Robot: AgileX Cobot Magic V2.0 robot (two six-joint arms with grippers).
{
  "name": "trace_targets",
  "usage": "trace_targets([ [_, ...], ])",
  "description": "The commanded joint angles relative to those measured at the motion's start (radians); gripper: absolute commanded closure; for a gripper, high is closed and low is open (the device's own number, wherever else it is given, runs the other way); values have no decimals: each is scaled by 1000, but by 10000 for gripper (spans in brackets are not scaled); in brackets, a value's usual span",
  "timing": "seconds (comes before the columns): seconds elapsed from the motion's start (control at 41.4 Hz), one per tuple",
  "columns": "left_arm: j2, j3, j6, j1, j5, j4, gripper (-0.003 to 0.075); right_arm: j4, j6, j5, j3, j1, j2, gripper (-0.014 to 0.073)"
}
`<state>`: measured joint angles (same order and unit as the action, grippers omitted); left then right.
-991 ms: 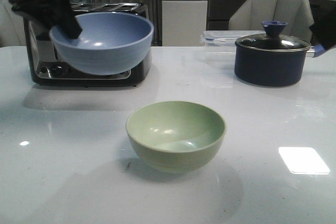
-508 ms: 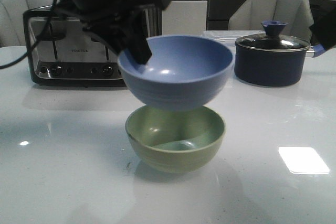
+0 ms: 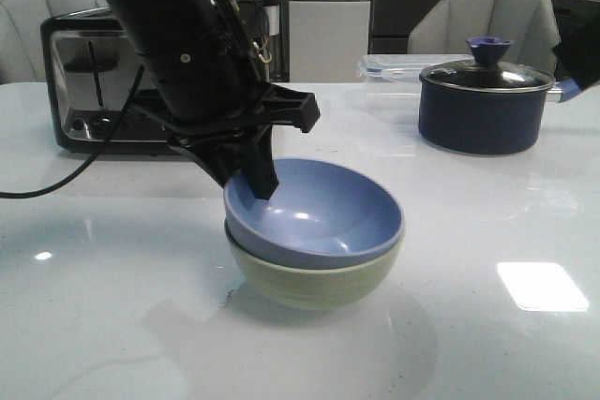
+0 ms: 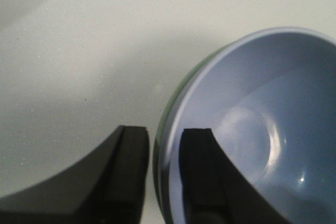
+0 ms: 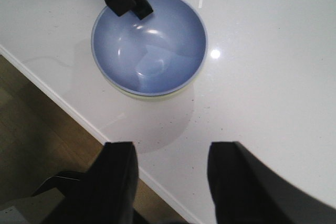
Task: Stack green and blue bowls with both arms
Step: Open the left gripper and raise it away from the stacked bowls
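Green bowl (image 3: pixel 314 286) mostly hidden by the blue bowl (image 3: pixel 314 214) nested in it; only outer wall and rim showing in the front view, a thin sliver in both wrist views. Near-left rim of the blue bowl covered by the left gripper (image 3: pixel 251 178) (one finger inside, one outside, in the left wrist view). Right part of the toaster (image 3: pixel 94 81) blocked by the left arm (image 3: pixel 178 35). Right gripper (image 5: pixel 170 179) cut off at the picture's edge, fingertips unseen; in the front view only a dark corner at the far right. Plastic box (image 3: pixel 394 67) partly behind the pot (image 3: pixel 485 105).
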<state>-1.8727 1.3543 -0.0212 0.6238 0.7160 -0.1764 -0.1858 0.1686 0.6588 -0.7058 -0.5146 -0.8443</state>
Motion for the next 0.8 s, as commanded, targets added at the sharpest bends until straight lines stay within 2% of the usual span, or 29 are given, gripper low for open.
trace_targets([
  [0.0,74,43,0,5,-19,7,306,2,8,-60,-27,-2,8,159],
  [0.145,165,43,0,5,22,76,308,2,8,-58,-27,0,8,159],
  [0.339,388,-32,0,7,36,176,309,20,8,-56,-27,-1,8,159],
  [0.532,645,-198,0,7,36,276,318,43,8,-55,-27,-1,13,159],
  [0.774,916,-408,0,7,32,278,319,52,8,-38,-25,-1,17,160],
])
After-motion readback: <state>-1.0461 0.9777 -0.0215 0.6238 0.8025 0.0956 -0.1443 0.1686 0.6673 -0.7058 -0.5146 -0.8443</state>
